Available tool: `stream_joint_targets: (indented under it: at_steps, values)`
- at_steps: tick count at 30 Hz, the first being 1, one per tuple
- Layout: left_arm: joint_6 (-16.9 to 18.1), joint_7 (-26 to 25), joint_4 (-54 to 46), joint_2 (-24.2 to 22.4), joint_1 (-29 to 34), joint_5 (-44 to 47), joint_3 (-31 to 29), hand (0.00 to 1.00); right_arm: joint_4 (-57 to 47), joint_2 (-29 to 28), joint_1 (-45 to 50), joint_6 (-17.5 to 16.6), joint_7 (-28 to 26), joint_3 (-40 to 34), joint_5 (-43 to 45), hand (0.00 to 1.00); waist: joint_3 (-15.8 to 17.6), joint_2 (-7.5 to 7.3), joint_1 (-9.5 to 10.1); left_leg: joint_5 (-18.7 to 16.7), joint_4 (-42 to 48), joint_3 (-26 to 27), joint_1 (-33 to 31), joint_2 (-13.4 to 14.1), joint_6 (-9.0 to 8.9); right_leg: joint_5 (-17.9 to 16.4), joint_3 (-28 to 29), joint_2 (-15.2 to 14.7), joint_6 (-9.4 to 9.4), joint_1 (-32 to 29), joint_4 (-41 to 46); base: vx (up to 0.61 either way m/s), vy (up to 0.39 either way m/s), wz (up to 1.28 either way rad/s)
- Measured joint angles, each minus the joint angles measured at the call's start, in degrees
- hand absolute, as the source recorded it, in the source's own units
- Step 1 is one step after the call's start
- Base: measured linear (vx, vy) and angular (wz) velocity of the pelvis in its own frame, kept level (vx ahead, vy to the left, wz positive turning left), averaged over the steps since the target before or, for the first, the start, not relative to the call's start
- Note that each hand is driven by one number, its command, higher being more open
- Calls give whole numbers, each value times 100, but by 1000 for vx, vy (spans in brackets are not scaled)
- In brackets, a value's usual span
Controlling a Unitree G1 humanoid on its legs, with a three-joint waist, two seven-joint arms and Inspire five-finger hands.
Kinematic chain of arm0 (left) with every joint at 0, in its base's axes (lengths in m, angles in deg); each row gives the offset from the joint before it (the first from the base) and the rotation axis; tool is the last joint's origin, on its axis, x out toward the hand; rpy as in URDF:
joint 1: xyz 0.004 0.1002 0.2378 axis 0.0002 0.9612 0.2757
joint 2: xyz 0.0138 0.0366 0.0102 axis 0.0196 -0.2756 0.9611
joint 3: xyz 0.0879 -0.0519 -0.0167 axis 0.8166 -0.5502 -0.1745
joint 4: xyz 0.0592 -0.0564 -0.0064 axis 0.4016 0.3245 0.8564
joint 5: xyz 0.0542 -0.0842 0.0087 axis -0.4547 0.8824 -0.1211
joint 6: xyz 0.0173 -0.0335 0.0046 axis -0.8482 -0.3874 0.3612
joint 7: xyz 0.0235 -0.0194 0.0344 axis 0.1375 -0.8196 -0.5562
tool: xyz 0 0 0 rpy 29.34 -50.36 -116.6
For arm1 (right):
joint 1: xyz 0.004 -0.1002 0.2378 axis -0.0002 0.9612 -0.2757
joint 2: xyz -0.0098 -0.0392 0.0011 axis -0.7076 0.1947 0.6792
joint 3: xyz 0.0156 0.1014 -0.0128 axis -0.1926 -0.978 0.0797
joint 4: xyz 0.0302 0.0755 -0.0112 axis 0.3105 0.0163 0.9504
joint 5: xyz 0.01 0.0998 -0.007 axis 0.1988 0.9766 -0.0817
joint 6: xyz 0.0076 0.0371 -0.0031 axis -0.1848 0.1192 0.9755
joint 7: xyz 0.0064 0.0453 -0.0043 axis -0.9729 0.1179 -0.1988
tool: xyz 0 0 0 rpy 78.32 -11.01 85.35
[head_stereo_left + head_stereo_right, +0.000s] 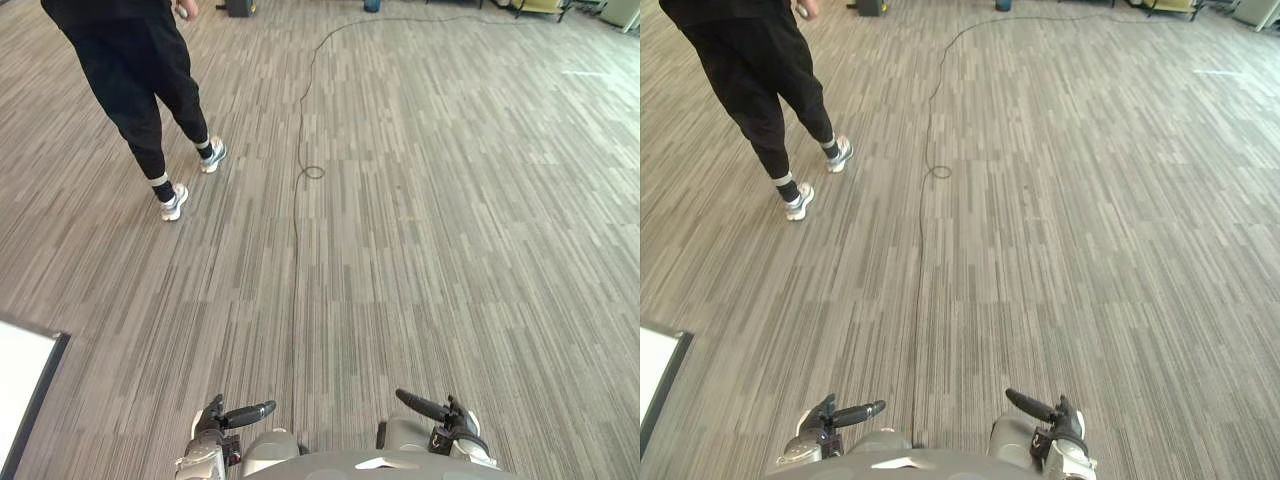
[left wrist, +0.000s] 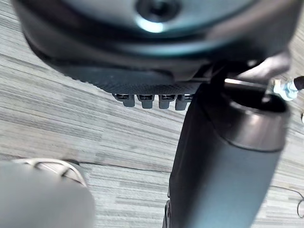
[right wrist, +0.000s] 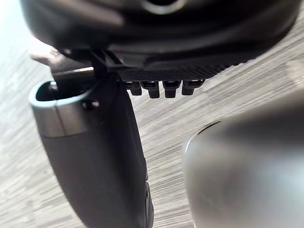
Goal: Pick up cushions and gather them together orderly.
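Hanging at the frame's bottom, the dark left hand (image 1: 213,422) and dark right hand (image 1: 455,428) have loose, empty fingers. Cushions are probably soft and light, so grab an edge.

light: bright, even | shadows: faint | glare: pale streak on floor (image 1: 585,72) far right

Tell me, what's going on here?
Nothing is being handled right now. The robot's left hand and right hand sit low in front of it, both open and empty, above the striped carpet. A person walks across the floor ahead on its left, and a white panel with a dark edge lies nearer on that side.
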Motion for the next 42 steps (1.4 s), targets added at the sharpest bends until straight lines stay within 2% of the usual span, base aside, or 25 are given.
stream_joint_targets:
  at_steps: [2,3,4,7,8,9,12,15,17,19,20,22,23,25,26,27,28,30,32,34,37,38,39,41,42]
  values:
    - [11,51,26,-22,-5,-60,126,100,43,38,27,21,9,-16,-10,100,4,-8,-17,12,-207,-158,254,-28,-105,547,75,183,-37,-43,-1193,477,-115,55]
    - [26,75,92,-64,-52,-85,112,100,145,129,15,82,4,-36,-4,100,18,22,-44,38,-243,-382,487,36,-253,1394,213,339,-602,78,-1285,829,-266,46]
    - [23,77,128,-218,-118,-109,11,100,194,274,-58,132,-10,-41,-42,100,77,290,36,263,21,-559,469,290,-548,1051,112,425,-668,139,-1011,848,-290,35]
    - [21,92,106,-374,-137,-124,-193,100,146,257,-76,167,-9,-255,-15,100,144,414,-27,834,1424,-941,67,585,-691,555,-43,466,-704,575,-930,558,-208,17]
    - [21,96,63,-417,-140,-125,-398,100,131,261,-65,172,5,-248,-20,100,182,490,-42,1481,2752,-1155,-425,847,-776,404,-85,574,-709,968,-1114,730,-231,1]
    - [25,85,-43,-455,-95,-112,-606,100,131,232,-71,192,24,-163,-18,100,225,515,31,1620,4332,-1142,-1049,1289,-901,280,-4,773,-738,1507,-1430,702,-201,-18]
    - [65,10,-482,-389,51,-96,-612,100,138,105,-43,248,-10,157,-12,100,258,387,108,1260,5269,-659,-2114,1692,-909,87,196,874,-761,2679,-2211,557,-99,-25]
    - [137,10,-640,-396,55,6,-559,100,151,99,11,258,24,201,24,100,255,346,195,901,4162,-351,-2767,1574,-791,35,263,812,-565,3301,-2679,439,16,-11]
    - [161,14,-737,-403,14,30,-540,100,166,59,67,276,46,189,91,100,281,267,294,918,2238,-215,-2987,1115,-838,-90,330,618,-365,3715,-2920,550,154,-20]
    - [166,5,-743,-396,20,125,-531,100,173,-5,143,272,65,211,91,100,242,146,393,1871,770,-356,-3091,624,-740,-237,549,338,-133,4116,-3194,630,237,-48]
    - [163,-3,-728,-388,31,127,-530,100,181,-9,155,272,64,217,91,100,229,131,405,2067,718,-382,-3041,554,-653,-238,622,304,-130,4150,-3208,619,237,-37]
    - [154,11,-564,-192,-44,121,-422,100,283,-134,153,277,55,197,83,100,73,-118,338,1830,786,-308,-2991,318,-73,42,1004,45,-119,4014,-3005,557,225,-6]
    - [151,16,-568,-169,-44,127,-425,100,283,-153,167,278,56,191,83,100,66,-143,341,1799,873,-301,-2985,333,-33,79,1083,29,-130,4014,-2959,691,291,-4]
    - [134,5,-544,-9,-67,143,-444,100,287,-316,225,269,37,45,80,100,21,-356,347,1631,1661,-270,-2992,444,-108,332,1466,-61,1,4009,-2398,479,189,-26]
    - [133,-3,-429,51,-60,124,-299,100,275,-326,262,236,18,-14,80,100,-75,-363,359,1334,1846,-267,-2754,502,-321,502,1563,-59,227,3579,-1176,468,212,-70]
    - [111,0,-292,76,-51,117,-64,100,246,-262,265,184,-3,5,80,100,-107,-286,333,881,1485,-265,-2259,468,-407,925,1578,-189,836,2747,555,558,271,-77]
    - [101,10,-238,96,-105,109,0,100,226,-249,244,156,-11,20,81,100,-87,-301,326,716,1354,-258,-2077,422,-350,925,1501,-306,875,2451,1207,521,271,-58]
    - [9,7,-61,222,-255,111,194,100,78,-262,230,141,-42,139,111,100,-18,-424,223,613,1032,-45,-1470,293,-240,536,877,-734,276,1532,2483,378,128,-51]
    - [-1,-2,-32,160,-248,119,209,100,-105,-235,232,58,-76,227,88,100,24,-327,132,555,480,248,-853,346,-186,134,253,-717,104,959,2369,439,84,-53]
    - [-8,9,54,160,-216,117,347,100,-119,-212,127,16,-85,217,89,100,57,-279,42,577,-79,735,-138,386,-250,-35,-746,-566,-91,654,700,385,24,-64]
    - [-8,7,76,127,-194,108,338,100,-126,-201,117,15,-86,210,88,100,72,-245,14,533,-373,1032,278,372,-365,194,-1130,-366,-149,563,-741,393,-66,-51]
    - [-10,11,129,106,-193,86,307,100,-121,-174,108,35,-93,204,104,100,78,-211,-4,510,-521,1123,515,358,-555,960,-1088,-218,-410,590,-1212,545,-130,-56]
    - [-17,18,231,-4,-205,-14,180,100,-57,-95,-12,50,-104,211,61,100,123,-32,12,622,-575,1174,728,507,-806,868,-1075,56,-954,669,-1116,665,-206,-52]
    - [-24,94,205,-159,-248,-163,44,100,-119,-84,-31,68,-111,129,27,100,155,88,-68,986,84,1045,680,815,-1409,397,-1047,183,-1040,780,-866,661,-304,-29]
    - [-28,97,195,-212,-263,-222,-73,100,-132,-73,-33,91,-122,102,6,100,170,140,-86,1027,647,915,561,1028,-1482,327,-1042,273,-1039,932,-917,531,-287,-26]
